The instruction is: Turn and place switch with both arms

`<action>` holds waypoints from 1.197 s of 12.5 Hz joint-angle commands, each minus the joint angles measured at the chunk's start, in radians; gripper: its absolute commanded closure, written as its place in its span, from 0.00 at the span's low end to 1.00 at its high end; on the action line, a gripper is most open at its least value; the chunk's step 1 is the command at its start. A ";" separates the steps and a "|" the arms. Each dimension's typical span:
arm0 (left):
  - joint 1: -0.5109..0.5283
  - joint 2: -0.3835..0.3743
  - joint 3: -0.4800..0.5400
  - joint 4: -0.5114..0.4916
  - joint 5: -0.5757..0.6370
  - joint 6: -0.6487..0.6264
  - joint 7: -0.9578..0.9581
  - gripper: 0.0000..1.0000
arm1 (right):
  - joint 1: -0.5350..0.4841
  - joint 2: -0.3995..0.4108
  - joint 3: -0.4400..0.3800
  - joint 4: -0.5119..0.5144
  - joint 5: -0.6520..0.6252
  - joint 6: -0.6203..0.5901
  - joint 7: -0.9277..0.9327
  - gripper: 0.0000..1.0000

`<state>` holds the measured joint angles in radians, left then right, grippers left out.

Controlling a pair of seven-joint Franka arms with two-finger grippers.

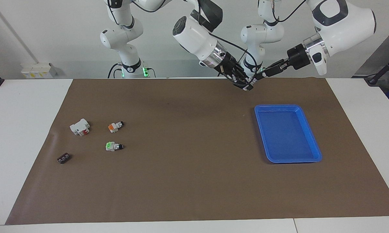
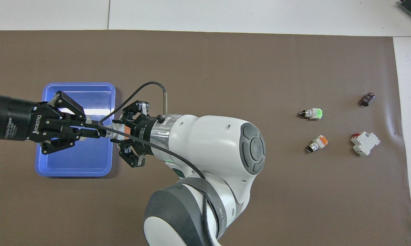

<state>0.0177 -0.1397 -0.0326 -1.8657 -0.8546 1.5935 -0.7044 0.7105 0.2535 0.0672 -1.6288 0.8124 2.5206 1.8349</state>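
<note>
Up in the air by the blue tray [image 1: 312, 137], the right hand [image 2: 118, 132] and left hand [image 2: 89, 127] meet tip to tip, the right clamped on one switch [image 2: 126, 130], the left closing on it. Four more parts [image 1: 115, 126] lie on the tabletop [image 1: 188, 168] toward the right arm's end.

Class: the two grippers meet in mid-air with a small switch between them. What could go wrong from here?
1. The small white-grey switch with an orange block is in the air between the left gripper and the right gripper; a mistimed release could drop it.
2. From above it seems about over the blue plastic tray's rim, so it might fall outside.
3. The black cable loops past both grippers and may snag.
</note>
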 commanded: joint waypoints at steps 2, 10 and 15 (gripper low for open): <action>-0.001 -0.021 0.010 -0.021 -0.012 0.032 0.005 0.82 | -0.002 0.009 0.008 0.012 -0.006 0.004 0.006 1.00; -0.038 -0.020 0.000 -0.023 0.000 0.074 0.014 0.78 | -0.002 0.009 0.008 0.012 -0.007 0.004 0.006 1.00; -0.038 -0.018 0.000 -0.021 0.002 0.079 0.057 0.96 | -0.002 0.009 0.008 0.012 -0.007 0.004 0.006 1.00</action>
<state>0.0022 -0.1409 -0.0352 -1.8679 -0.8452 1.6357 -0.6600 0.7062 0.2545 0.0608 -1.6265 0.8120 2.5233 1.8349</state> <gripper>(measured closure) 0.881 0.586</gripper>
